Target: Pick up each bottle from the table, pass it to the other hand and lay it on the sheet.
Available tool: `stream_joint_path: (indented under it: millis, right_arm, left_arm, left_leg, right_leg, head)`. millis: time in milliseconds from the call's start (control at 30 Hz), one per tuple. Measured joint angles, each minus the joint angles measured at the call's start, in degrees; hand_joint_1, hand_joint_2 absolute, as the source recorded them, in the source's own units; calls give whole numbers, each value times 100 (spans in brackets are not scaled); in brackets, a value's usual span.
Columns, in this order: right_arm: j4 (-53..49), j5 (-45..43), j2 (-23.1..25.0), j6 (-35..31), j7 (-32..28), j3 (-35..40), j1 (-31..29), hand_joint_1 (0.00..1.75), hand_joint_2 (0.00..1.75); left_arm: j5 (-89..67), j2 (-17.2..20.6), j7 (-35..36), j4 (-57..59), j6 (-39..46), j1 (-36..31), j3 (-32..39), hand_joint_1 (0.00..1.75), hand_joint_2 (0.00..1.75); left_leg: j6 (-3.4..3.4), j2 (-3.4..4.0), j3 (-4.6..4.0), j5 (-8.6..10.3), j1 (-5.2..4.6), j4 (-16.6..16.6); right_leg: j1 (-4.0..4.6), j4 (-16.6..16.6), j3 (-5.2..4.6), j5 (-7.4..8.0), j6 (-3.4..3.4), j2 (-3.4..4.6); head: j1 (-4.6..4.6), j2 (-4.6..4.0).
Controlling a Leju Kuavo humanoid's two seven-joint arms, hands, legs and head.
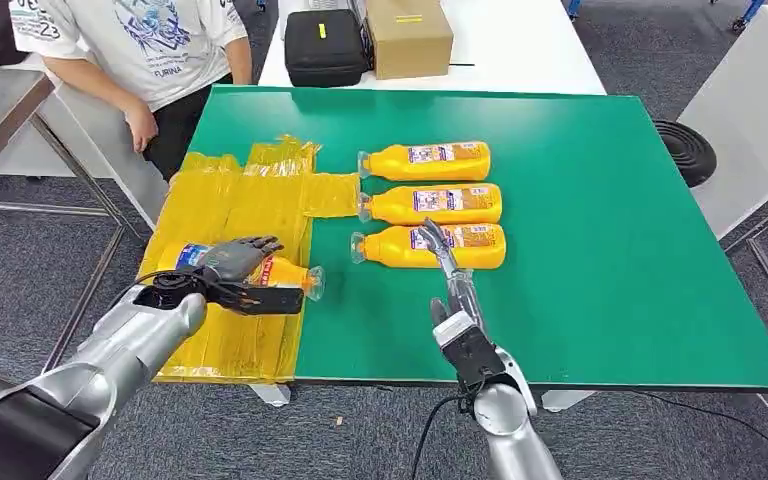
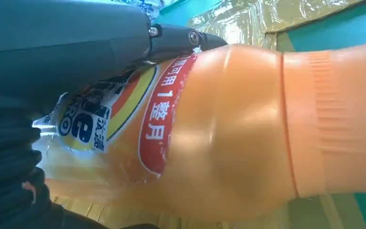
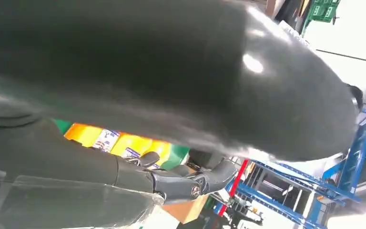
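On the yellow sheet (image 1: 250, 205) at the green table's left edge lies an orange bottle (image 1: 285, 271) on its side, cap pointing right. My left hand (image 1: 232, 258) is open over its labelled middle; close up, the bottle (image 2: 228, 133) lies under the left hand's dark fingers (image 2: 181, 38). Three more orange bottles lie in a row on the green mat: the far one (image 1: 428, 160), the middle one (image 1: 435, 204) and the near one (image 1: 480, 246). My right hand (image 1: 450, 262) is open, fingers stretched out just in front of the near bottle; its fingers (image 3: 190, 179) hold nothing.
A person in a white T-shirt (image 1: 140, 40) stands at the table's far left corner. A black case (image 1: 325, 45) and a cardboard box (image 1: 408, 35) sit on the white table behind. The green mat (image 1: 620, 240) stretches bare to the right.
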Motion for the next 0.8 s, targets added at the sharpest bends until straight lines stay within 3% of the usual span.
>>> stream_joint_path:
  millis: [800]
  right_arm:
    - [144,-31,13,20,-72,-63,12,0,0]
  left_arm:
    - [22,194,-293,7,-2,-22,37,0,175]
  left_leg:
    - [0,0,0,1,1,0]
  right_leg:
    - [0,1,1,0,0,0]
  head:
    - [0,0]
